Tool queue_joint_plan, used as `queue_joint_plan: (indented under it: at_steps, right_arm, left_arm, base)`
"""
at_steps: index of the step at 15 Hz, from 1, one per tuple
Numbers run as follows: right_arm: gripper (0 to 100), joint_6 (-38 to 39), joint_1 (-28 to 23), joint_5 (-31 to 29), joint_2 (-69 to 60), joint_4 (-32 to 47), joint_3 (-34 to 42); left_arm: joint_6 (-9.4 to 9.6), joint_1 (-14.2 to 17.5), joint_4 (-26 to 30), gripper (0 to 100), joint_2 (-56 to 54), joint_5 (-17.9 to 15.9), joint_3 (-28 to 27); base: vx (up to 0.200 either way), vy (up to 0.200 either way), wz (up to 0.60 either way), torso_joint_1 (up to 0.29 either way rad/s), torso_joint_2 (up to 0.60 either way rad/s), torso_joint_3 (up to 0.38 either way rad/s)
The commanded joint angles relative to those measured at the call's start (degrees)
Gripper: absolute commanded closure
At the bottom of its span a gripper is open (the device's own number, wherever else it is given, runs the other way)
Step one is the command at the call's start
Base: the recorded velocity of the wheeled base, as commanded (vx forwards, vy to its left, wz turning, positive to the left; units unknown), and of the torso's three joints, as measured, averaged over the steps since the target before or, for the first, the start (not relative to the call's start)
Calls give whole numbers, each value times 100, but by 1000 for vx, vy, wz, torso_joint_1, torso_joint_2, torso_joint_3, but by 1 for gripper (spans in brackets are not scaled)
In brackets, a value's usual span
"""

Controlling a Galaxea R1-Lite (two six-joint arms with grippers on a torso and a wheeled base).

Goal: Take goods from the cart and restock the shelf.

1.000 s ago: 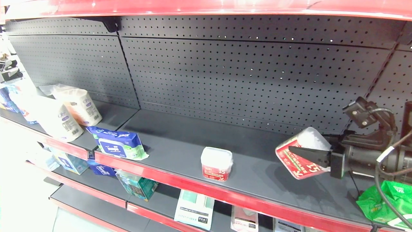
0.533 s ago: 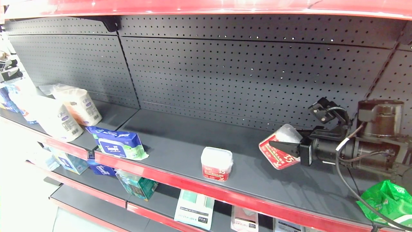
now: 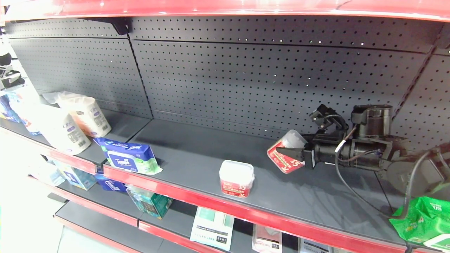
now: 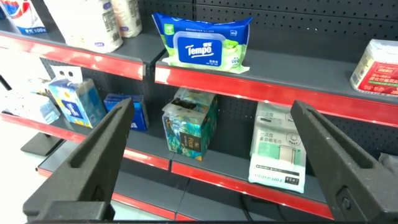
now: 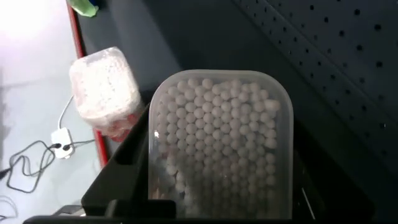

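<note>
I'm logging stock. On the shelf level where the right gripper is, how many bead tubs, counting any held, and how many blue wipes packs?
Bead tubs: 2, the standing tub and the held tub in the right gripper.
Blue wipes packs: 1, the wipes pack.
Total: 3.

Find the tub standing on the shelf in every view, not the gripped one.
Head view: tub at the shelf front, centre, right of the wipes.
Left wrist view: tub on the same shelf, along from the wipes.
Right wrist view: tub beside the held tub, at the shelf front.
Shared landmark: the shelf's red edge.
</note>
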Motion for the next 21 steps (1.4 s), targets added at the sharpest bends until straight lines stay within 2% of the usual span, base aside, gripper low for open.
queue_joint_plan:
  at_steps: [1,4,21]
  right_arm:
    - [100,-54,23,7,519,-8,-450]
    - [100,-72,67,-11,791,19,-898]
    - [100,-221,506,-116,1213,19,-828]
  left_arm:
    - [-2,0,-1,0,9,2,0]
    - [-2,0,-1,0,9,2,0]
    - [-2,0,-1,0,9,2,0]
  base:
    - [0,0,0,0,0,0]
    - [0,0,0,0,0,0]
    - [0,0,0,0,0,0]
